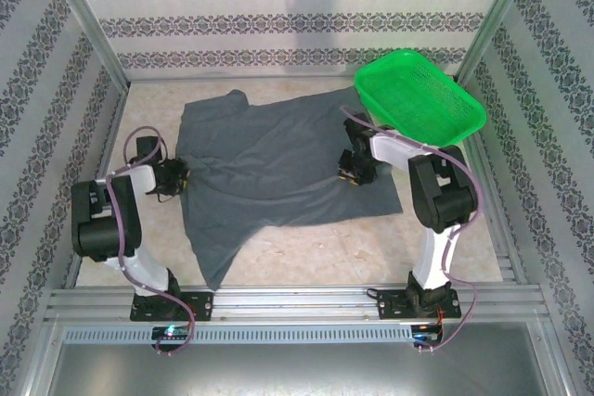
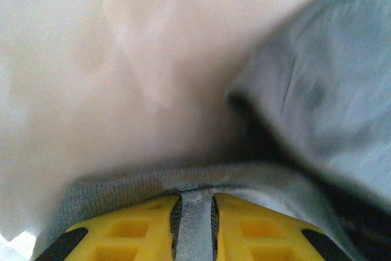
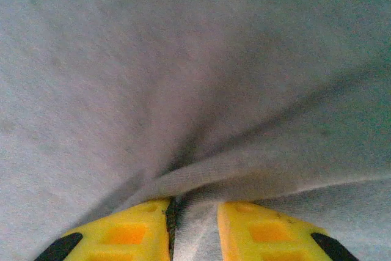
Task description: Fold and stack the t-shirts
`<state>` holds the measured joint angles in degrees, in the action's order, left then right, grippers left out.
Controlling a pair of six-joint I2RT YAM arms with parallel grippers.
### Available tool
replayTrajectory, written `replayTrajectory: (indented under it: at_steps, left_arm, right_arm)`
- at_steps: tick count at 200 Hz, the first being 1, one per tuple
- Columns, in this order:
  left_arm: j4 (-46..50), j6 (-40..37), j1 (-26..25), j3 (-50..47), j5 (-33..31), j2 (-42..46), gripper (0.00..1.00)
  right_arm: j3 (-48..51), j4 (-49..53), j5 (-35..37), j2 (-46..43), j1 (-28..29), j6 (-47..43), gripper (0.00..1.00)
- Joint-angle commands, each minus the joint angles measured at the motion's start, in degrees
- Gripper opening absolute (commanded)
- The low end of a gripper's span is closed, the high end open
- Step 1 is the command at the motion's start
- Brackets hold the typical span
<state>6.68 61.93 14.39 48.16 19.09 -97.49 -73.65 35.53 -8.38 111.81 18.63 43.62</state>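
Observation:
A dark slate-grey t-shirt (image 1: pixel 269 164) lies spread over the middle of the table. My left gripper (image 1: pixel 178 179) sits at the shirt's left edge, part open over a fold of the cloth; in the left wrist view the grey fabric (image 2: pixel 194 212) shows between the yellow fingers (image 2: pixel 134 230), with the gripper (image 2: pixel 194 227) low in the frame. My right gripper (image 1: pixel 354 173) rests on the shirt's right part, part open at a raised ridge of the cloth. That ridge (image 3: pixel 244 175) runs across the right wrist view above the gripper (image 3: pixel 194 230).
A green plastic basket (image 1: pixel 419 96) stands tilted at the back right, its near corner just past the shirt's edge. Patterned walls and metal frame posts close in the table on three sides. Bare tabletop (image 1: pixel 325 252) lies in front of the shirt.

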Motion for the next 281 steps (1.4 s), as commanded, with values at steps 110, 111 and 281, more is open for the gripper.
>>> replayTrajectory:
  at_steps: [110,111,281]
  left_arm:
    - [19.29,-13.65,5.78,10.64,-10.28,8.08,0.53]
    - [19.67,-13.58,5.67,10.29,-10.51,8.58,0.52]
    - [43.8,4.08,-27.04,-23.86,-16.73,44.82,0.5]
  right_arm:
    - [-17.11,4.46,-1.84,1.3,0.61,-1.11,0.42]
    - [-16.82,4.46,-1.83,0.95,0.57,-1.14,0.42]
    - [20.52,-4.25,-4.97,-28.49,-6.12,0.24,0.44]
